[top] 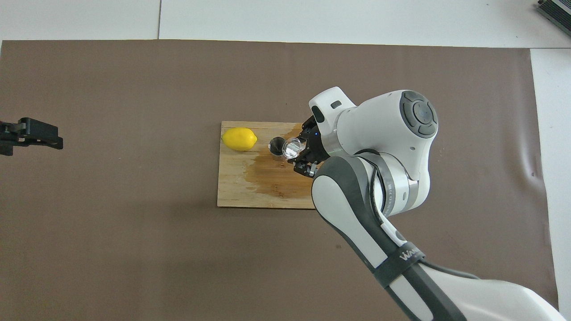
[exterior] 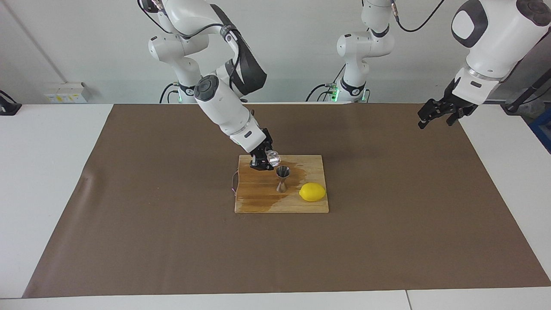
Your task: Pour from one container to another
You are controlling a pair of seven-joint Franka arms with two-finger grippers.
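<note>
Lemon (exterior: 312,192): beside jigger on wet wooden board (exterior: 258,202).
Jigger (exterior: 283,178): upright, axis vertical.
Glass cup (exterior: 272,158): tipped, mouth toward jigger, just above it; contents hard to make out.
Right gripper (exterior: 263,161): arm slanted down, fingers pinching cup.
Left gripper (exterior: 437,113): waits, fingers spread, over mat (exterior: 129,193).

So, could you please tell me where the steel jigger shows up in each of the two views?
Facing view: the jigger stands mid-picture on the cutting board, below the tilted glass cup.
Overhead view: the jigger sits near the board's upper edge, partly under the cup.
Shared landmark: the lemon beside it.
</note>
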